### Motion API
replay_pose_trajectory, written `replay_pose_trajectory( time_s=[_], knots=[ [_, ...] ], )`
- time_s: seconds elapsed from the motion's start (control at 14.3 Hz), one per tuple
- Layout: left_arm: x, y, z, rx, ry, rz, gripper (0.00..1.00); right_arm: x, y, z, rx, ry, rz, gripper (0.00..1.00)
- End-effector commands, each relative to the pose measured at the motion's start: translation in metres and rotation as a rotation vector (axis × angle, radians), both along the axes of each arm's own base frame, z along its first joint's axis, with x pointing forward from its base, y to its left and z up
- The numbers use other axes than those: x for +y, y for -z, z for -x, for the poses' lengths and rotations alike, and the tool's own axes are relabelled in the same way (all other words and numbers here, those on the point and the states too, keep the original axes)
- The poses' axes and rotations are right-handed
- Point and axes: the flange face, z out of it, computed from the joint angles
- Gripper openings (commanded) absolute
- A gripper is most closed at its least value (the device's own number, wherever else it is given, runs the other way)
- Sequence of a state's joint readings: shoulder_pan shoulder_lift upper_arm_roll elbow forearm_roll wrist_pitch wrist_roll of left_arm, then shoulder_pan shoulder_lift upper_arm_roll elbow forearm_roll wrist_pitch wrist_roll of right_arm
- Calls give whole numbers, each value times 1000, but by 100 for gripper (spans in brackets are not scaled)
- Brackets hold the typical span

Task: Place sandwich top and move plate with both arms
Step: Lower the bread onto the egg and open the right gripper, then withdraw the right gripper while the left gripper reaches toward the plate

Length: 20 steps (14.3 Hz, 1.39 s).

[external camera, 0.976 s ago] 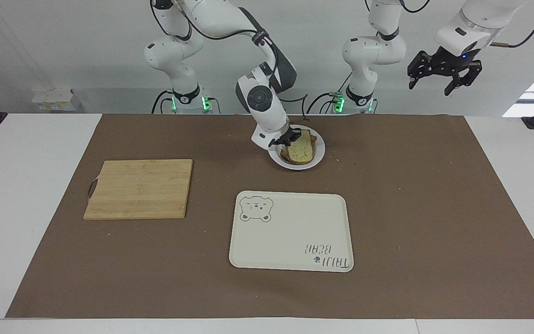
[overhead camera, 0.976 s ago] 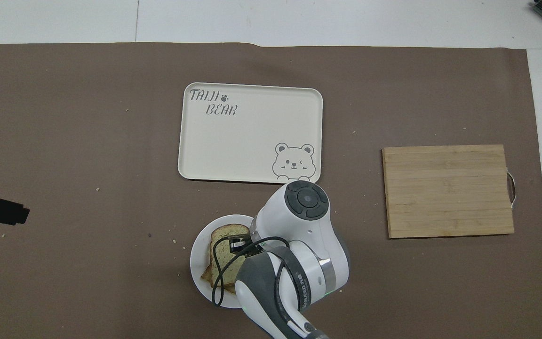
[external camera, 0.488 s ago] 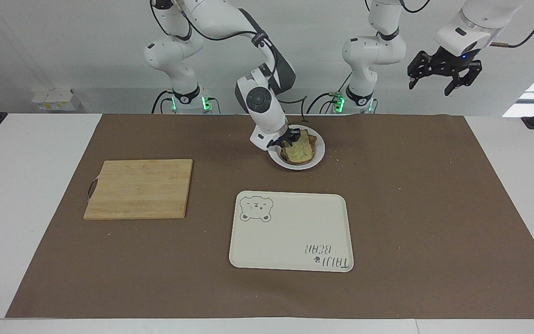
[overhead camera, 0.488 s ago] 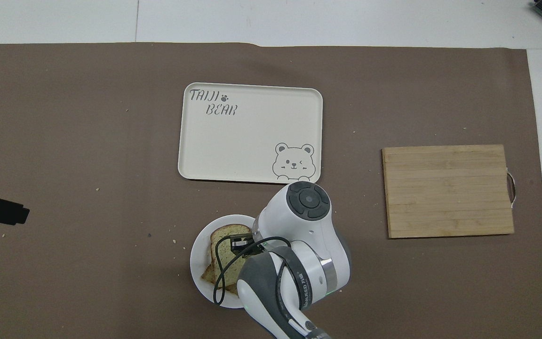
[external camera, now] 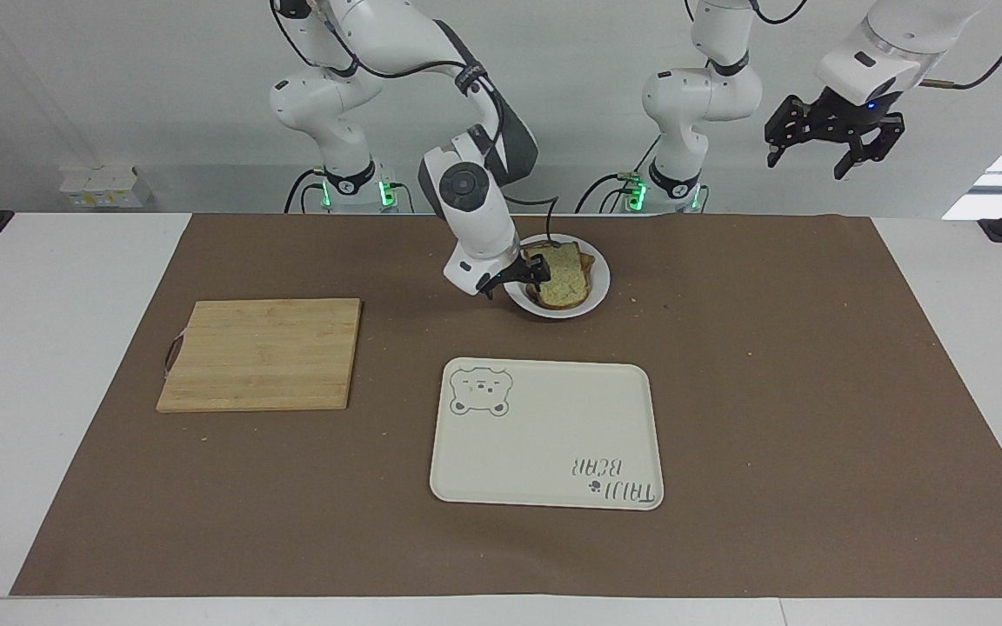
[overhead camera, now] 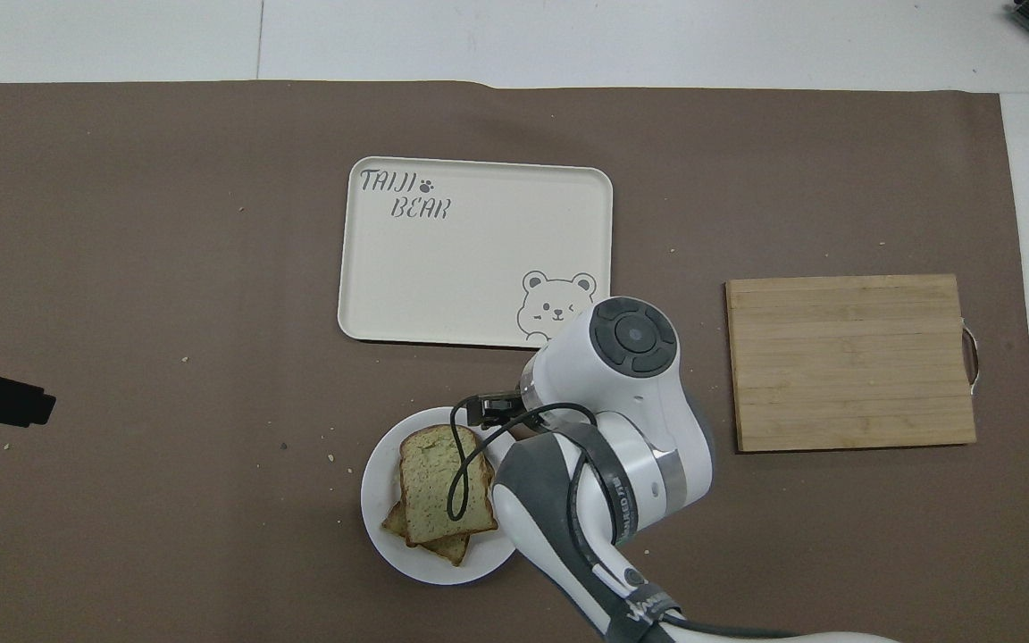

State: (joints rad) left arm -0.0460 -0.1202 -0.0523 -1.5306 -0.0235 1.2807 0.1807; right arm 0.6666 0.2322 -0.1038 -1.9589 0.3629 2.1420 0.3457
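The right pincer now stands spread and empty just off the edge of the plate on the right arm's side, where a second ago it was pressed together on the sandwich top over the stack; it has let go and drawn back sideways, and in the overhead view its tips are clear of the bread. The sandwich top lies flat on the slice beneath it, turned a little askew so that a corner of the lower slice pokes out at the edge nearer to the robots. The small white plate has not shifted: it sits on the brown mat near the robots, with the bear tray farther out and the wooden cutting board toward the right arm's end of the tabletop. The left pincer hangs high over the left arm's end, spread wide and holding nothing, waiting as before. By the look of it the placing half of the task is done, and what remains is the shared carry, so both pincers would next need to come to the plate's rim from either side, probably to take it to the tray
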Motion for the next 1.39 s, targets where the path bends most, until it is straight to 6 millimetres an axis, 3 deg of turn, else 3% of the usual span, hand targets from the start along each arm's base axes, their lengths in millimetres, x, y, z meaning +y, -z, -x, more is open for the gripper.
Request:
replay_pose_trajectory(
  time_s=[0.0,0.21,0.63,0.77,0.98,1.05,1.32],
  knots=[
    [7,-1,6,-9,-25,8,100,-25,-22,-20,-92,-33,77,100],
    [9,-2,3,-18,-27,13,100,-69,-52,-39,-144,-16,132,100],
    [0,0,2,-35,-18,51,100,-127,-90,-36,-91,20,203,100],
    [-4,8,1,-72,-29,159,100,-148,-102,-32,-47,42,217,100],
    [1,62,-10,-33,-90,279,100,-187,-117,-28,7,73,227,100],
    [8,79,-14,-30,-126,335,100,-198,-116,-28,26,69,228,100],
    [0,152,-18,-23,-210,461,100,-258,-114,-38,43,57,210,100]
  ],
)
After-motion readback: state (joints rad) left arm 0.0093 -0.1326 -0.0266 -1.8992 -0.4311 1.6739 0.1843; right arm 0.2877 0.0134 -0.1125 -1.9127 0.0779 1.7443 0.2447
